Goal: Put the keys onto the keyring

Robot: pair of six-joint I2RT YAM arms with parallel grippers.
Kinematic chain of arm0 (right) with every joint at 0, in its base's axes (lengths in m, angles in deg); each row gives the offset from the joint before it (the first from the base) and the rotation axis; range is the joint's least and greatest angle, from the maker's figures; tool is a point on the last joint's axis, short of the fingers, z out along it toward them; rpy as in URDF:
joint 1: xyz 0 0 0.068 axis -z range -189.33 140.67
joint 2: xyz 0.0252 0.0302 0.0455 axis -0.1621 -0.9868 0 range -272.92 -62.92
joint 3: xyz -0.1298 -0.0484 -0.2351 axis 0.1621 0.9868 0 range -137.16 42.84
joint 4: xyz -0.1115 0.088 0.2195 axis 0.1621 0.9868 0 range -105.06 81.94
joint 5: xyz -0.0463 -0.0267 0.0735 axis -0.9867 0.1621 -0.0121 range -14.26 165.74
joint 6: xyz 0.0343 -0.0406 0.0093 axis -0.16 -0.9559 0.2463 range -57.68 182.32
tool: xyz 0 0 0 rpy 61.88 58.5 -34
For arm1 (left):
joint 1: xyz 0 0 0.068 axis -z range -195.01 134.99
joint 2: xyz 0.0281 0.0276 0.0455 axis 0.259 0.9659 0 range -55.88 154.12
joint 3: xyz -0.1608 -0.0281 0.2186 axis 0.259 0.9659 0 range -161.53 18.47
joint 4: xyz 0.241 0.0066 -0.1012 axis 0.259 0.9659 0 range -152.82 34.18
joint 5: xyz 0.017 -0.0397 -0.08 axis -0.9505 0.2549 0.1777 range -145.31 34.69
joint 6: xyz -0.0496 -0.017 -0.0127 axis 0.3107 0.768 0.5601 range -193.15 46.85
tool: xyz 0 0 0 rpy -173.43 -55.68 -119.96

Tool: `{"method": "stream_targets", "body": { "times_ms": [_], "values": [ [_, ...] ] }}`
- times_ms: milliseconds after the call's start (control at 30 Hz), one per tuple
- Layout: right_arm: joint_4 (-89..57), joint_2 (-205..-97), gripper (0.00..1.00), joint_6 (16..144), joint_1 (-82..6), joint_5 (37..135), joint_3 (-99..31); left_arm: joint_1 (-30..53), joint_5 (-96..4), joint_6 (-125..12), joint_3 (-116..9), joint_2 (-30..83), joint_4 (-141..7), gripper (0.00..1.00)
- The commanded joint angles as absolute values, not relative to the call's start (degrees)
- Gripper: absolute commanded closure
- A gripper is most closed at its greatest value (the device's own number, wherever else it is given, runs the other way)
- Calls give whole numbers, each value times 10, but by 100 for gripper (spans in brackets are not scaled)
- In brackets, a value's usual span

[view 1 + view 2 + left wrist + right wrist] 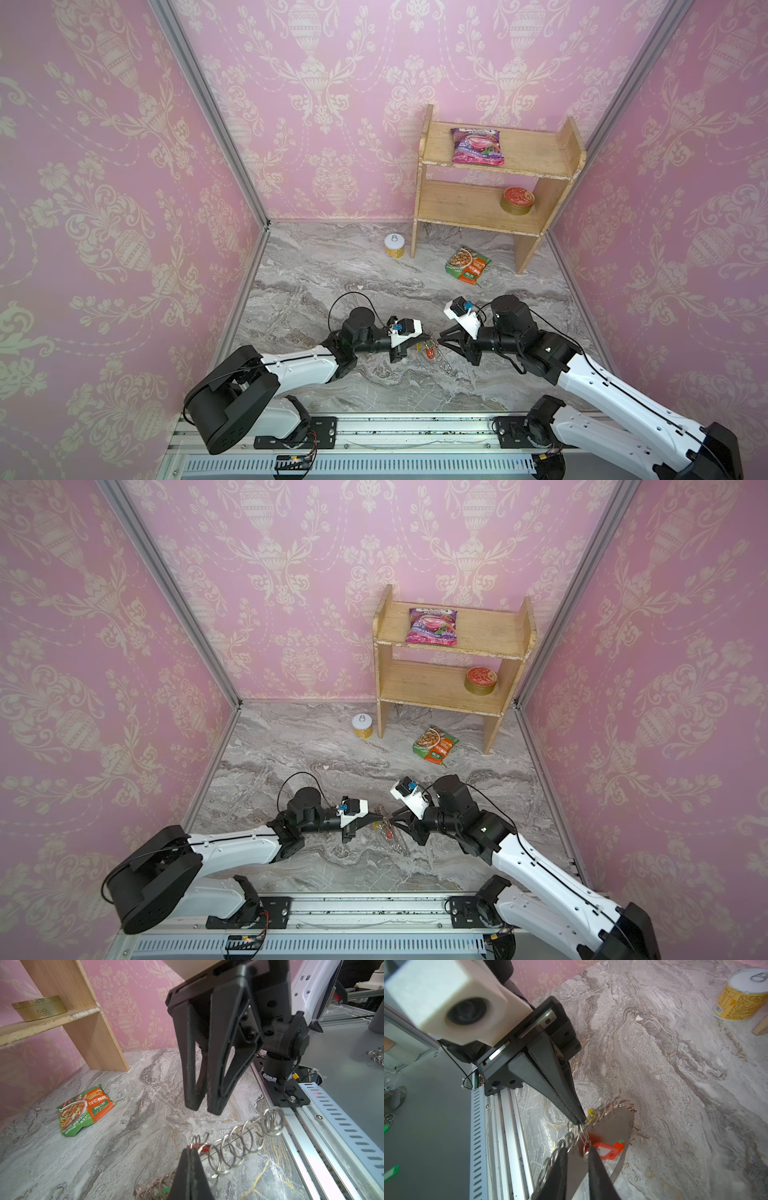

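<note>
Left gripper [581,1121] pinches shut on a keyring [239,1147] ring. Keyring hangs front-centre above desk [374,291] between both grippers, red-tag key [606,1151] at its chain. Right gripper [204,1110] narrowly open beside chain, holding nothing.

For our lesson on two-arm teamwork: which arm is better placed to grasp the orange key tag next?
Probably right. The left gripper is shut on the keyring, steadying it; the right gripper is open, close beside the orange key tag.
</note>
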State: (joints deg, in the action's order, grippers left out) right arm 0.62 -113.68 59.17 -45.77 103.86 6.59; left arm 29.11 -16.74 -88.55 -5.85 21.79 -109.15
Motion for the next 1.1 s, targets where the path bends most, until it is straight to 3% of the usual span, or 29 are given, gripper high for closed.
{"method": "stream_targets", "body": {
  "times_ms": [0,1067],
  "values": [
    [0,-1143,82,582,-458,1028,74,294,-168,-888,-70,222,-1135,100],
    [-42,-1185,93,587,-480,1015,80,294,-157,-865,-73,208,-1142,100]
  ]
}}
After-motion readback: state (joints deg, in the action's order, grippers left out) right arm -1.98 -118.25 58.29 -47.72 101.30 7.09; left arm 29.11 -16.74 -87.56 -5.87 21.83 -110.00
